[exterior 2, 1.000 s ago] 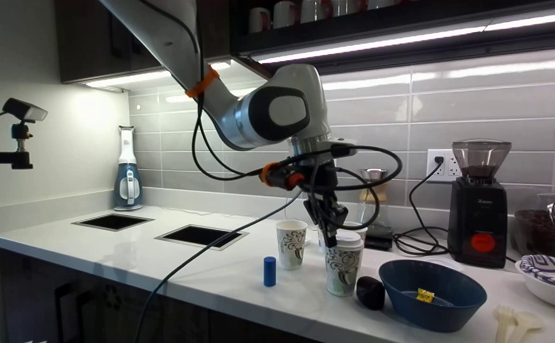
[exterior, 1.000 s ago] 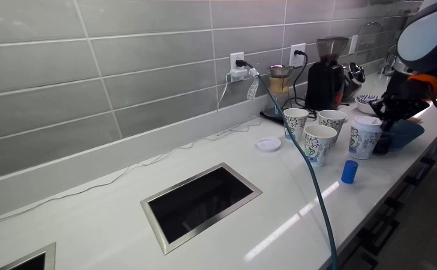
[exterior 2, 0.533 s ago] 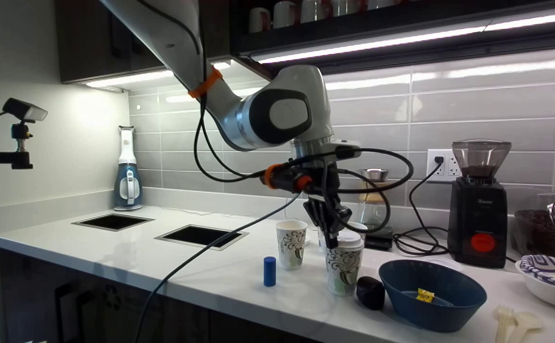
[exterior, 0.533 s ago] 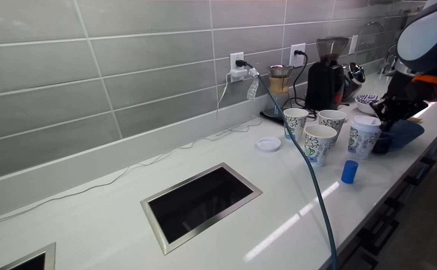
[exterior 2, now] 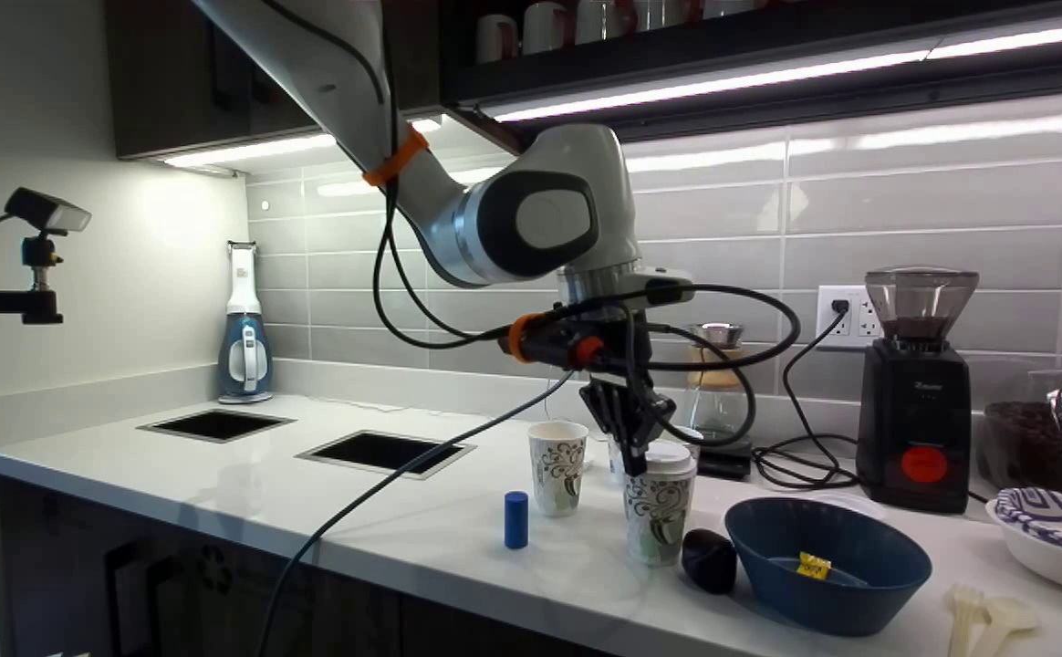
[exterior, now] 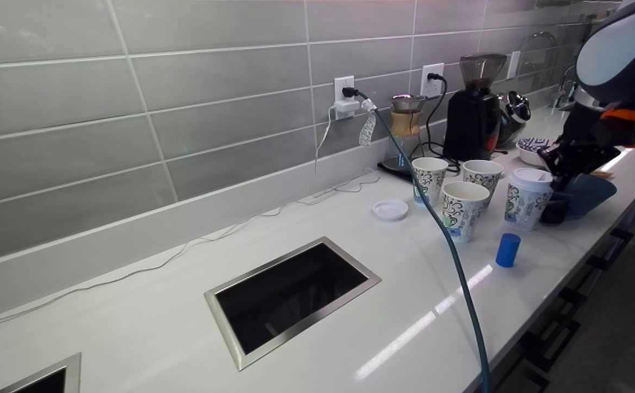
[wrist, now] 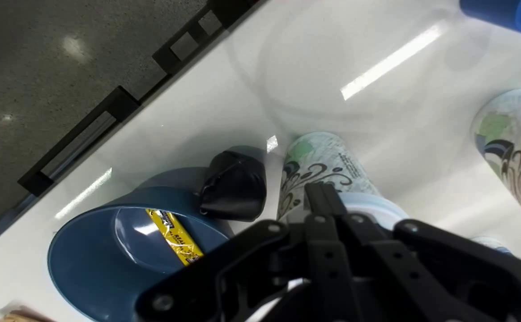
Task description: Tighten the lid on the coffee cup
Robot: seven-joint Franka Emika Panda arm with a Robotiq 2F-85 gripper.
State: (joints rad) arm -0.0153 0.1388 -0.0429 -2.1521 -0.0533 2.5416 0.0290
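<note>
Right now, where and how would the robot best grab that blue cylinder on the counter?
Probably by opposite upper sides, coming straight down from above with the gripper opened first: the blue cylinder stands upright, with nothing touching its straight sides.

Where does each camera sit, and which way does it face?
An exterior view: above the counter, looking along it; part of the arm at right.
An exterior view: from the counter's front, facing the tiled wall; much of the arm shows.
Wrist view: on the arm, looking down at the coffee cup; gripper at bottom.
Both exterior views share the blue cylinder.
</note>
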